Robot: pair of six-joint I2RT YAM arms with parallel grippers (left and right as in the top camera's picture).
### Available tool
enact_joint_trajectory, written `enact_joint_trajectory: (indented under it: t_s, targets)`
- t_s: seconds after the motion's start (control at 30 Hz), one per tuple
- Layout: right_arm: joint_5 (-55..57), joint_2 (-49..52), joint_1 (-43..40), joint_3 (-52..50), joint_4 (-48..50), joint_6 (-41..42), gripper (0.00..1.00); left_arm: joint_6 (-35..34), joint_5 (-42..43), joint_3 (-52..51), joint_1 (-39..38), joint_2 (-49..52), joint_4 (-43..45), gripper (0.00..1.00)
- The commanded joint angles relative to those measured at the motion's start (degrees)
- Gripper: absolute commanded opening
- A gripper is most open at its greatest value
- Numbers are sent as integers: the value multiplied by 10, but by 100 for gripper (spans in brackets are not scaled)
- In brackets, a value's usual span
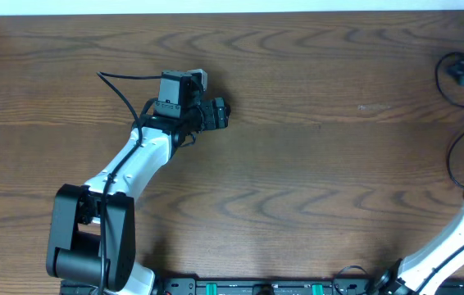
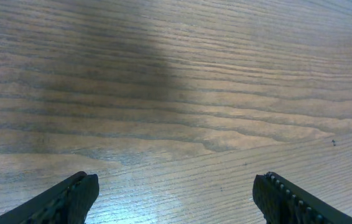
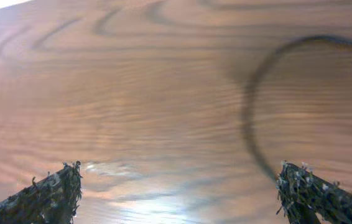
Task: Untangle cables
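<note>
Thin black cables lie at the table's far right in the overhead view. One loop curls round a dark lump at the edge, and another curve sweeps below it. In the right wrist view a blurred black cable arcs across the wood and runs down beside the right fingertip. My right gripper is open, with only bare wood between its fingers. My left gripper hovers over the left-centre of the table, far from the cables. It is open over bare wood.
The wooden table has its far edge along the top of the overhead view. My right arm rises from the lower right and leaves the frame. The left arm's black wire trails behind its wrist.
</note>
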Motion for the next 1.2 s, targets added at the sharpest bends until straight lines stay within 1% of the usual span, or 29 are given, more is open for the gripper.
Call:
enact_joint_trajectory:
  t_s: [0.0,0.07,0.2,0.33,0.53,0.73,1.17]
  targets:
    - [56,-17,77,8,-31,-7,99,1,3,8,0,-12,0,84]
    - [85,-17,116,8,-45,-7,99,1,3,8,0,-12,0,85]
    - [89,-17,181,7,-47,-7,99,1,3,8,0,-12,0,85]
    - [89,-17,231,7,-47,-7,99,1,3,8,0,-12,0,84]
    - [89,-17,276,7,-47,-7,99,1,3,8,0,-12,0,84]
    - [89,-17,293,7,-47,-7,99,1,3,8,0,-12,0,84]
    - [89,-17,292,7,-47,-7,99,1,3,8,0,-12,0,84]
